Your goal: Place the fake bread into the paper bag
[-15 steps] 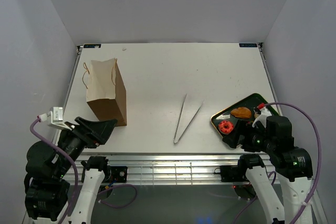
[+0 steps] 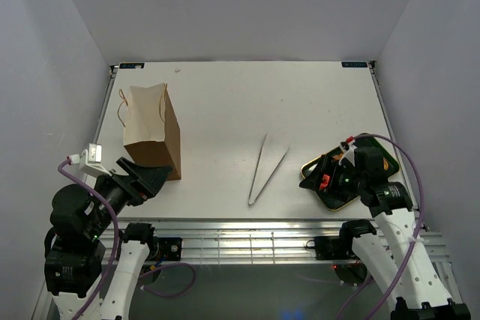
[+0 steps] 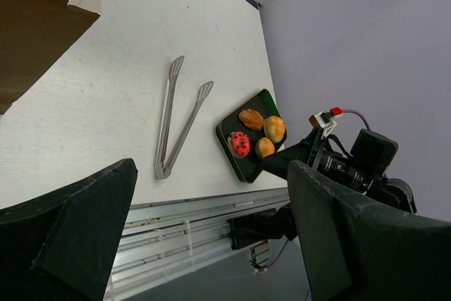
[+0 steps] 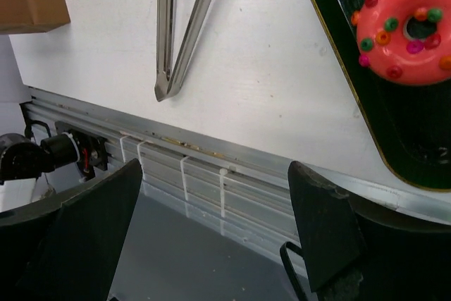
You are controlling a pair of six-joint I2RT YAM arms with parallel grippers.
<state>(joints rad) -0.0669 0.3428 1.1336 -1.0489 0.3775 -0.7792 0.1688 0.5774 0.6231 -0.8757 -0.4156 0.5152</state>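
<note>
The brown paper bag [image 2: 152,131] stands upright and open at the table's left; its lower corner shows in the left wrist view [image 3: 32,29]. The fake bread lies on a dark green tray [image 3: 247,168] at the near right: a red-frosted donut [image 3: 239,144], a twisted roll [image 3: 251,118] and two round buns [image 3: 274,128]. The donut fills the right wrist view's top right [image 4: 407,22]. My right gripper [image 2: 316,174] is open and empty over the tray's near-left edge [image 4: 215,237]. My left gripper [image 2: 148,177] is open and empty, just in front of the bag [image 3: 211,244].
Metal tongs [image 2: 265,169] lie on the table between bag and tray, hinge toward the near edge; they also show in the left wrist view [image 3: 177,121] and the right wrist view [image 4: 182,29]. The table's aluminium front rail [image 4: 211,167] runs below both grippers.
My right arm has swung left and forward over the tray, covering most of the pastries in the top view. My left arm has shifted slightly right toward the bag.
</note>
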